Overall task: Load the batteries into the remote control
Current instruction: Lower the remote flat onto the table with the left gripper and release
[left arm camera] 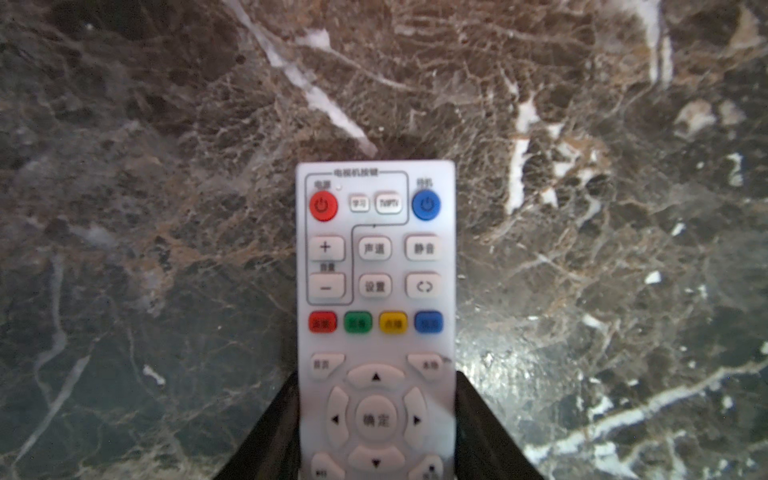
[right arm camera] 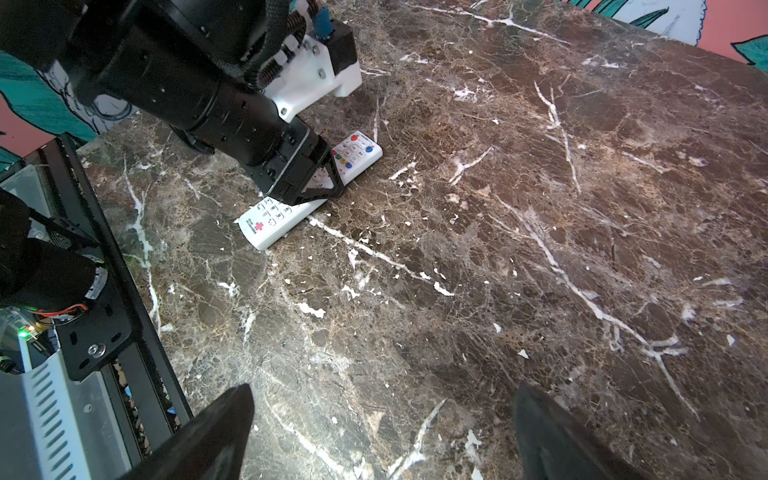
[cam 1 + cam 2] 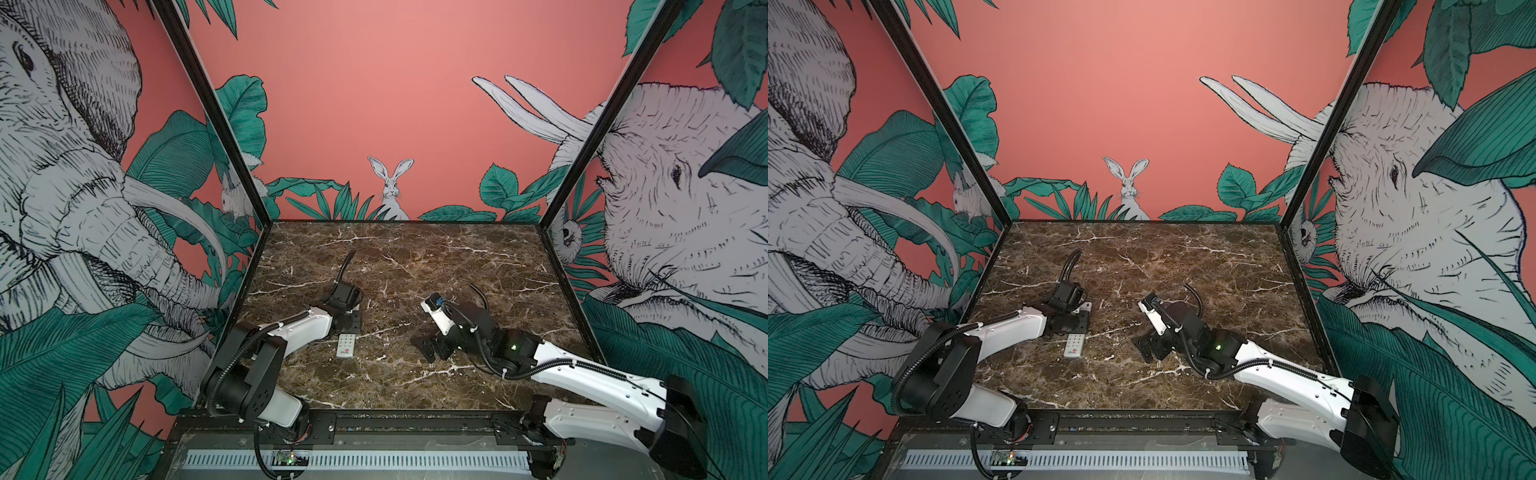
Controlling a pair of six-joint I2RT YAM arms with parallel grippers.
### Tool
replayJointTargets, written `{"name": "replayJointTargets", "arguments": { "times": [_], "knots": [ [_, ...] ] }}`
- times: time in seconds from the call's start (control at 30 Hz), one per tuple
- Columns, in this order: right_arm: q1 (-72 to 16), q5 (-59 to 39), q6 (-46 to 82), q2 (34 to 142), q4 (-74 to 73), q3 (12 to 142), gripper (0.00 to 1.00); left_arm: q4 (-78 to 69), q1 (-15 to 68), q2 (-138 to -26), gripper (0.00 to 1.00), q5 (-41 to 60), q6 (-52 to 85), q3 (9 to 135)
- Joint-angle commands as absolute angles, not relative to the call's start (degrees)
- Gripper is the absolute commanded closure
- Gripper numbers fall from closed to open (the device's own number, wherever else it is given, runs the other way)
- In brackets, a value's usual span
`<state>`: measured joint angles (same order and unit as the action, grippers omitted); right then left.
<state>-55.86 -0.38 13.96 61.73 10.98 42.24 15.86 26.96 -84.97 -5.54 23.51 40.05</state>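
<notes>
Pinching the remote (image 1: 376,257) between the left jaws, set narrow and pressing on its two long edges beside the arrow pad, with black fingers (image 1: 266,440) flanking it on either side. Holding it flat on the desk (image 2: 540,208), buttons facing up, so hiding the back and its battery bay against the marble. Pointing the logo end (image 3: 345,352) toward the robot's side of the desk in both top views, and the end with the red and blue power buttons away from it, past the jaws.

Holding the right jaws spread wide and empty, hovering well above bare marble, well apart from the remote, with nothing between the tips in the right wrist view. Reaching in from the near corners with the left arm (image 3: 299,324) and the right arm (image 3: 582,365).

Finding no batteries anywhere: spotting nothing orange loose on the desk in any view. Possibly missing something small under the right arm, out of reach of the top views.

Judging from that, leaning toward a late stage, with the batteries already inside and the back closed, rather than a start. Not being able to confirm it with the back facing down. Leaving, if so, only letting go and pulling clear. Otherwise leaving everything: turning the remote over, opening the back, and seating both batteries.
</notes>
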Motion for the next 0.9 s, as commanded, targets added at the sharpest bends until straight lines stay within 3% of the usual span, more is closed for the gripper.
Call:
{"name": "replayJointTargets", "arguments": {
  "times": [0.0, 0.6, 0.73, 0.87],
  "knots": [
    [-55.55, 0.74, 14.48, 60.36, 8.96, 41.4, 0.01, 15.04, 26.88, -86.13, 0.7, -6.33, 24.2, 40.13],
    [-55.49, 1.23, 14.94, 59.38, 9.23, 41.04, 0.01, 14.65, 26.88, -84.87, 0.49, -6.11, 24.2, 39.81],
    [-55.54, 1.34, 15.1, 59.15, 9.31, 41.09, 0.01, 14.54, 26.85, -84.16, 0.29, -5.83, 24.15, 39.73],
    [-55.52, 1.36, 15.39, 59.06, 9.49, 41.4, 0.01, 14.4, 26.87, -83.7, 0.2, -5.5, 24.1, 39.9]
  ]
}}
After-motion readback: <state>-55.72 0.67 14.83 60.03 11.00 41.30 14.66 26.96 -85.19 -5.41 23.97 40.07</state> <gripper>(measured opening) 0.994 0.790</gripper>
